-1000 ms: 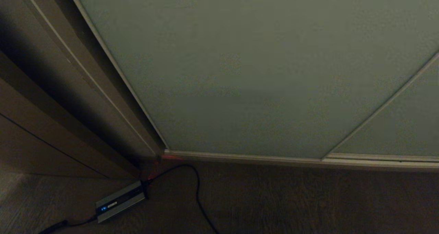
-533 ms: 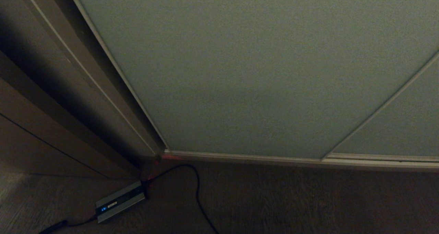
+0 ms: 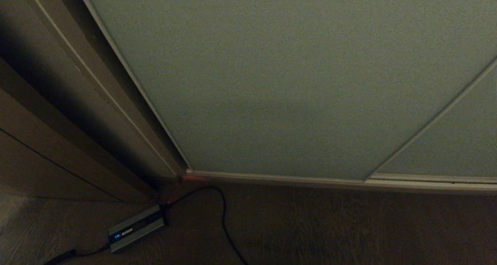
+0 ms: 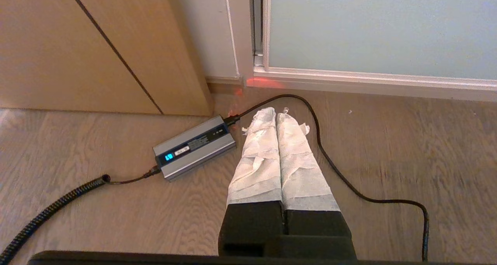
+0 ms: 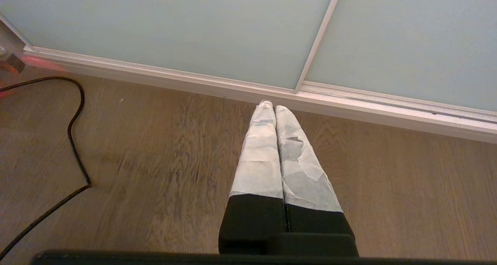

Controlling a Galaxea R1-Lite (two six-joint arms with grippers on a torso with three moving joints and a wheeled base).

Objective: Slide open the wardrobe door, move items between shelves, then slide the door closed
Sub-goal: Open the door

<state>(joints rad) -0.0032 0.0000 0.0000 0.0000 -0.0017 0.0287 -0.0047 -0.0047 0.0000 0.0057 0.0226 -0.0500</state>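
Note:
The sliding wardrobe door (image 3: 279,82) is a pale grey-green panel with a thin light frame, and it fills most of the head view; it stands closed, so the items and shelves are hidden. It also shows in the left wrist view as the door (image 4: 380,28) and in the right wrist view as the door (image 5: 174,24). My left gripper (image 4: 275,111) hangs shut over the wood floor, its tape-wrapped fingers (image 4: 256,156) pressed together with nothing between them. Short of the door's bottom rail (image 5: 349,105), my right gripper (image 5: 270,105) is also shut and empty. Neither arm shows in the head view.
A small silver box (image 4: 194,146) with a lit blue display lies on the floor by the left gripper, its black cable (image 4: 337,168) looping rightwards. Brown wood-grain panelling (image 3: 42,140) stands left of the door. A second door panel (image 3: 454,140) overlaps at the right.

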